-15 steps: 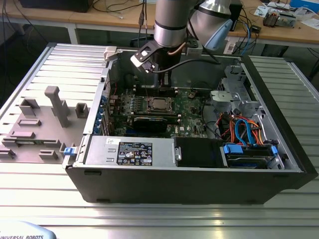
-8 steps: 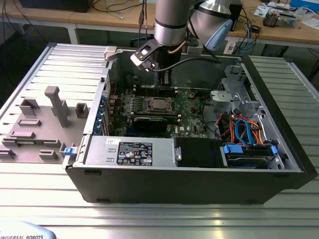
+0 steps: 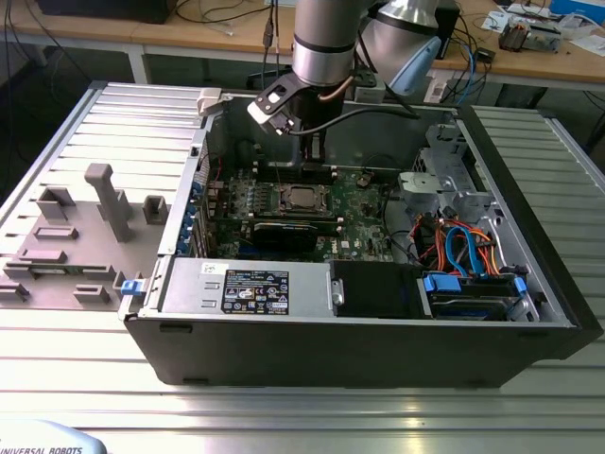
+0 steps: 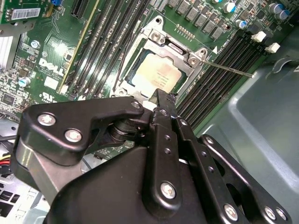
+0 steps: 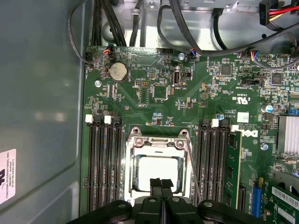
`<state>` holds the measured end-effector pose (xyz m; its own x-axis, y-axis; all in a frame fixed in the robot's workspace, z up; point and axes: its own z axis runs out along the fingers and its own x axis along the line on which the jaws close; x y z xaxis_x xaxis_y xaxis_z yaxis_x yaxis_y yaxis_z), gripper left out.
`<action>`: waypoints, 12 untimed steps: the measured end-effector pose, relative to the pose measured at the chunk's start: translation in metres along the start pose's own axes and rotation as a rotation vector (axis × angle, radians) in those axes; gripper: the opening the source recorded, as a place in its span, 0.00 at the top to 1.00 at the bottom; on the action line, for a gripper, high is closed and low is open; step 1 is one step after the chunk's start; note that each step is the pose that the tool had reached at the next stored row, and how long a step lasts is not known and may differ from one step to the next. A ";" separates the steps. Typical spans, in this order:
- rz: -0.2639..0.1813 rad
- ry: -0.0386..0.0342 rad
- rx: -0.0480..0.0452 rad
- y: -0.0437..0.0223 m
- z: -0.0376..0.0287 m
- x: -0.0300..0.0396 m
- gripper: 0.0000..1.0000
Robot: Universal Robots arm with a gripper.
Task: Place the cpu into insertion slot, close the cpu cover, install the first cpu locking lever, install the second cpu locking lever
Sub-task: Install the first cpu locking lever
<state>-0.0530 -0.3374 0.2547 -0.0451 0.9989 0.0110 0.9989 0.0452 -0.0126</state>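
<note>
- The cpu (image 5: 159, 170) sits in the insertion slot (image 3: 301, 197), just above the middle of the exterior view, inside the open computer case (image 3: 529, 236).
- The cpu cover (image 5: 158, 142) appears to lie flat over the chip, whose pale top shows through its window.
- The gripper (image 5: 161, 183) hangs over the far edge of the socket, fingers pressed together with nothing between them.
- Handling, as I judge it:
  - The chip is light, stiff and thin. It is best taken by its edges only (the socket contacts under it would be fragile).
  - The cover is thin, rigid, hinged sheet metal, so press on the frame bar, not through the window.
  - A locking lever (image 4: 229, 69) stands free across the memory slots (image 4: 219, 79). It is a slim, springy, smooth rod that could slip off a fingertip and is best caught near its bent end.
- Count:
  - One cpu, one slot and one cover.
  - Two lever wires, I think. The second lever (image 4: 125, 65) is a faint line along the opposite side of the frame.
  - Two banks of memory slots flanking the socket.
  - One coin cell (image 5: 118, 71) on the motherboard (image 5: 187, 93).
</note>
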 end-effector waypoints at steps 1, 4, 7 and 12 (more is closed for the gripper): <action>0.000 -0.0003 0.0001 0.0000 -0.0003 0.0000 0.89; 0.000 -0.0002 0.0000 0.0000 -0.0013 0.0000 0.89; 0.000 -0.0003 0.0000 -0.0001 -0.0027 0.0000 0.89; 0.000 -0.0002 0.0000 -0.0001 -0.0041 0.0000 0.89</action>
<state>-0.0530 -0.3374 0.2588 -0.0450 0.9989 0.0108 0.9989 0.0452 -0.0126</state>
